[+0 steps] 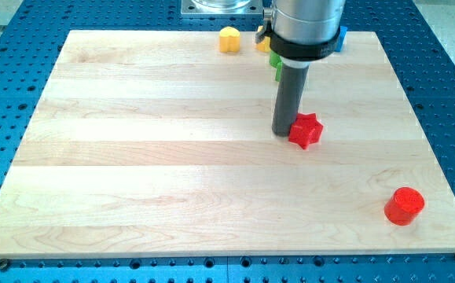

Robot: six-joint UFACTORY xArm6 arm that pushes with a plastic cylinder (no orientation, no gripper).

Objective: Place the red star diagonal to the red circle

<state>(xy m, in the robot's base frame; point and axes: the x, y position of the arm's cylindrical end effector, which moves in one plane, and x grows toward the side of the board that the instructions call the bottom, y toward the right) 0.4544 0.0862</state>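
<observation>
The red star (pixel 306 130) lies right of the board's middle. The red circle (pixel 404 206), a short cylinder, stands near the board's bottom right corner. My tip (pixel 283 132) rests on the board just left of the red star, touching or nearly touching its left side. The red circle is far to the lower right of both.
A yellow block (pixel 229 39) sits at the board's top edge. A green block (pixel 275 64), a blue block (pixel 342 36) and another yellow block (pixel 262 39) show partly behind the arm at the top. The wooden board (pixel 133 157) lies on a blue perforated table.
</observation>
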